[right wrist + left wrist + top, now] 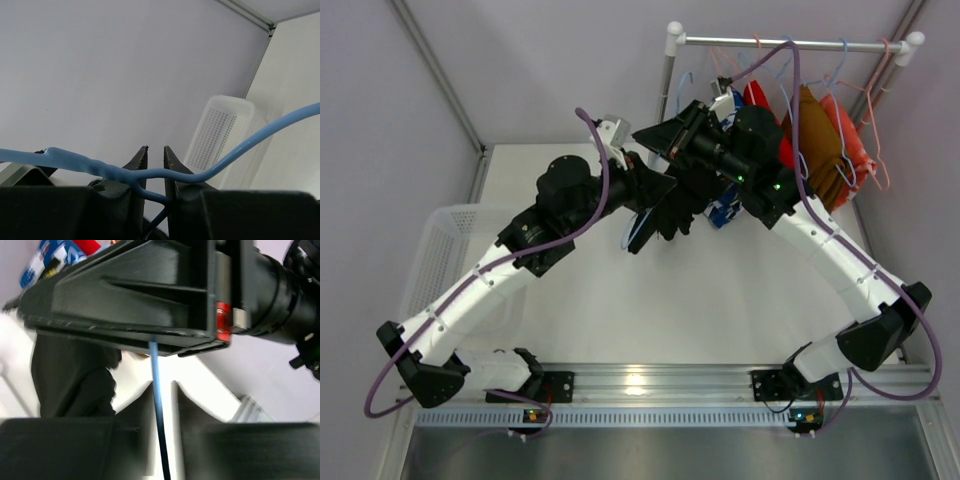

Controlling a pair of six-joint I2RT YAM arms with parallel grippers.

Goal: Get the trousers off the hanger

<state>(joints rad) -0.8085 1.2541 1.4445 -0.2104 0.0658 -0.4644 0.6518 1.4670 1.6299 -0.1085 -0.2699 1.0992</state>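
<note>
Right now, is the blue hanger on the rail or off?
Off: the right gripper holds the hanger over the table, away from the rail.
</note>
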